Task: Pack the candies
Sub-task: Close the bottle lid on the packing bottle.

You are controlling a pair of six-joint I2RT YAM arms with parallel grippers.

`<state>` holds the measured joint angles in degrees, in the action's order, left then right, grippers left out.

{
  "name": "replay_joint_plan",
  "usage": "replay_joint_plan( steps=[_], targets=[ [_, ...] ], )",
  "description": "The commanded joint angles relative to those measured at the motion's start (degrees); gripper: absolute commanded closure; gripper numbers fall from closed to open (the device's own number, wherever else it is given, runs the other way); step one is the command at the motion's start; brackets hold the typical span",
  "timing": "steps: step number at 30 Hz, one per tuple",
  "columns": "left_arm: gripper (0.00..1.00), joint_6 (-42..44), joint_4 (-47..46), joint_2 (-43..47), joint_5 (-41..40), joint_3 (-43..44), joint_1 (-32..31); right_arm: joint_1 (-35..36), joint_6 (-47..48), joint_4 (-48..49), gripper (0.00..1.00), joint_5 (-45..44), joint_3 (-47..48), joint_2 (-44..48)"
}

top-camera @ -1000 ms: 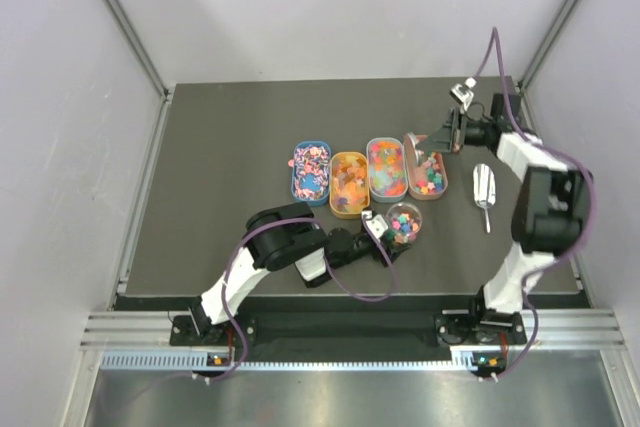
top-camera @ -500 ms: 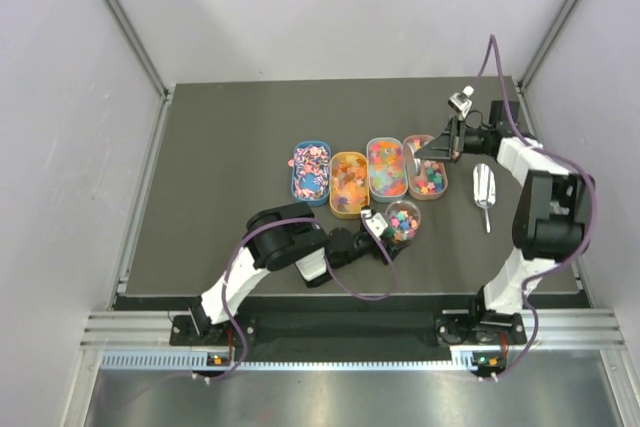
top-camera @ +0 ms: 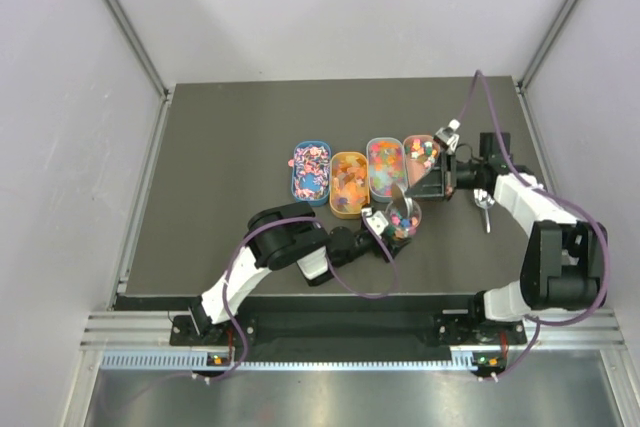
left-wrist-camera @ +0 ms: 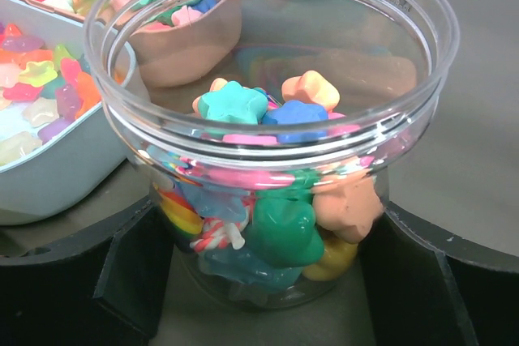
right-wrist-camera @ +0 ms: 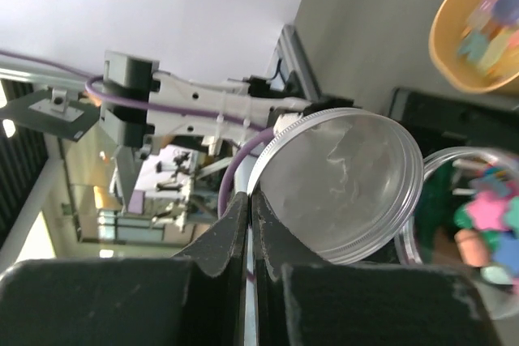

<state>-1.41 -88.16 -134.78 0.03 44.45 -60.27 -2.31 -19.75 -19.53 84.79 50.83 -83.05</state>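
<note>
Star-shaped and striped candies [left-wrist-camera: 284, 232] part-fill a clear round jar [left-wrist-camera: 272, 79], which stands on the table between the fingers of my left gripper [left-wrist-camera: 272, 281]; the fingers press its sides. More candies fill four oval trays [top-camera: 349, 183] behind the jar [top-camera: 403, 219]. My right gripper [right-wrist-camera: 250, 200] is shut on the rim of the round lid [right-wrist-camera: 340, 188]. It holds the lid tilted, just above the back left part of the jar's mouth [right-wrist-camera: 478, 216]. From above, the lid [top-camera: 398, 201] overlaps the jar.
Left to right, the trays are blue [top-camera: 311, 169], orange, grey [top-camera: 386, 168] and pink [top-camera: 424, 162]. A silver metal scoop [top-camera: 483, 197] lies on the table under my right forearm. Grey walls and rails frame the dark table [top-camera: 220, 177].
My right arm has swung the lid down and left, from over the pink tray to just over the jar. The left gripper and jar have stayed put.
</note>
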Motion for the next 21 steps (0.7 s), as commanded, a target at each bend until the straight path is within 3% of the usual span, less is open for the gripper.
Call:
replay_joint_plan(
  steps=[1,5,12,21],
  targets=[
    [1.0,-0.79,13.19,-10.33,-4.78,-3.93,2.79,4.13,1.02,-1.47,1.0,8.11,-2.57,4.47],
    [1.0,-0.79,13.28,-10.24,-4.34,-3.84,2.88,5.82,5.76,-4.9,1.0,8.19,-4.95,4.65],
    [1.0,-0.96,13.37,-9.71,-4.43,-4.37,2.88,4.86,6.21,-3.15,1.0,8.19,-8.11,2.28],
    [1.0,-1.23,13.37,-9.8,-3.81,-4.54,2.88,-2.43,1.73,5.89,1.0,8.11,-5.58,-3.17]
  ],
)
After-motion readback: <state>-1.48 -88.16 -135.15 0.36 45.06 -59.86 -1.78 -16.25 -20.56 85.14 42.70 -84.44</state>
